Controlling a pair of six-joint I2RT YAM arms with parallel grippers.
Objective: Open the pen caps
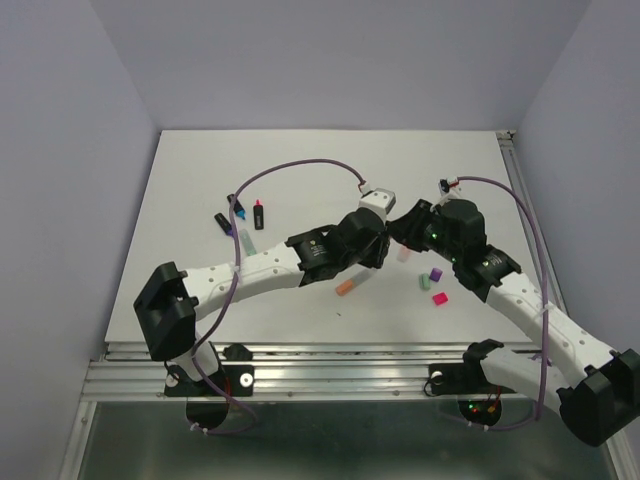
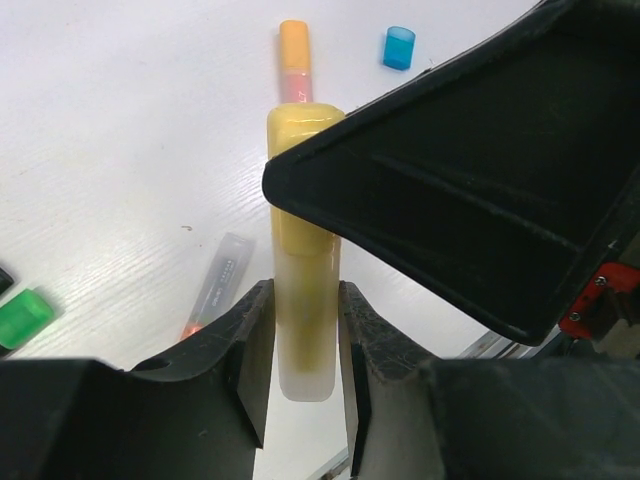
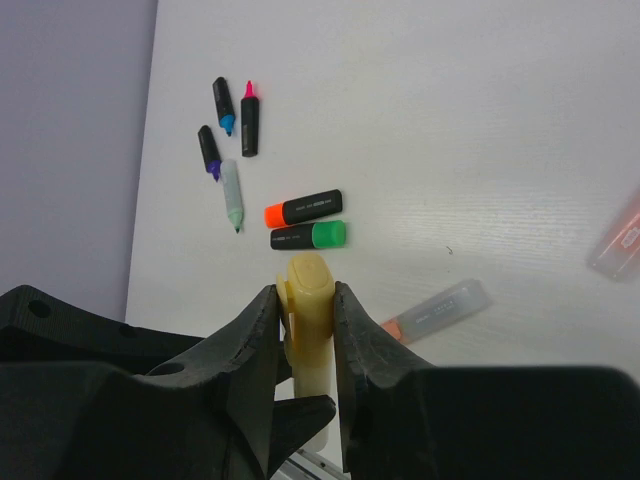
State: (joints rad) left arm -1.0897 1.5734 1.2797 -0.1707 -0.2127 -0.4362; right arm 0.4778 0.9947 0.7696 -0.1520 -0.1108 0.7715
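The left gripper (image 2: 305,300) is clamped on the pale body of a yellow highlighter (image 2: 305,355). The right gripper (image 3: 305,300) is closed on its yellow cap (image 3: 308,272), which is still on, and the pen is held above the middle of the table (image 1: 300,165). A purple cap (image 1: 434,273) and a pink cap (image 1: 439,297) lie loose just right of the grippers and an orange-capped pen (image 1: 347,285) lies near them, while open tabletop runs to the far edge.

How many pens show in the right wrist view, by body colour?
Black pens: 5
Pastel pens: 3
Yellow pen, held: 1
Total: 9
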